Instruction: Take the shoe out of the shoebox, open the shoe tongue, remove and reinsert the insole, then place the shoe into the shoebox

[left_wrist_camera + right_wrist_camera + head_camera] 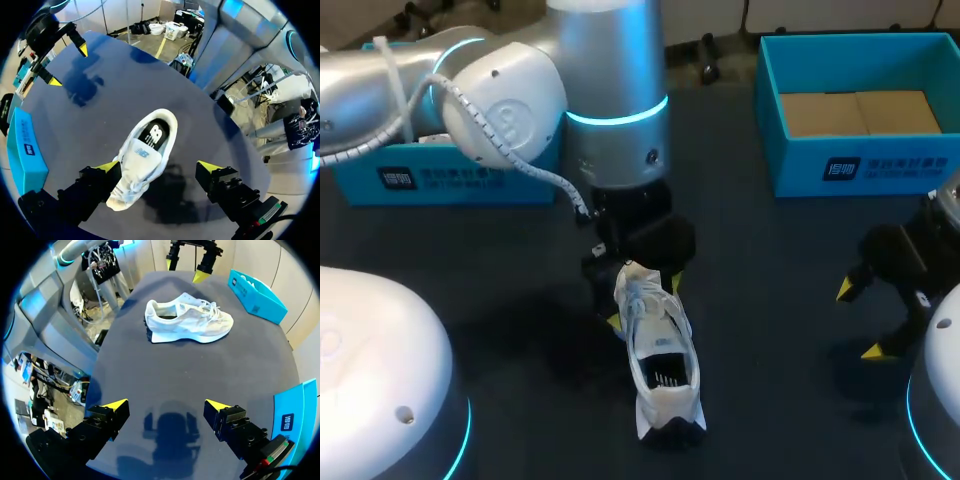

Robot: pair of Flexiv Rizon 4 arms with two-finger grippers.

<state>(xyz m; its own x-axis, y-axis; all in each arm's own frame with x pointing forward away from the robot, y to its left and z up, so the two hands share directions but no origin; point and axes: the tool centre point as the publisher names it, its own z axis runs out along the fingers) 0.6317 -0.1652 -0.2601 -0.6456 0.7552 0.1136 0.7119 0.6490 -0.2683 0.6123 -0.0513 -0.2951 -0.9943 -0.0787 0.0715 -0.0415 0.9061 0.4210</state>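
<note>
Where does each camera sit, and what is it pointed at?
Head view: above and behind the robot, looking down on the dark table; left arm and right arm show.
Left wrist view: on the left arm, looking past its open left pincer at the white lace-up sneaker.
Right wrist view: on the right arm, past its open right pincer, across the table.
All three share the sneaker.

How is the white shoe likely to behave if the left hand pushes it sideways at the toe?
The shoe stands upright on a flat, wide sole, so it would probably slide on the table rather than tip. Its upper looks soft, with loose laces, so it may dent under the left hand. It is likely light.
</note>
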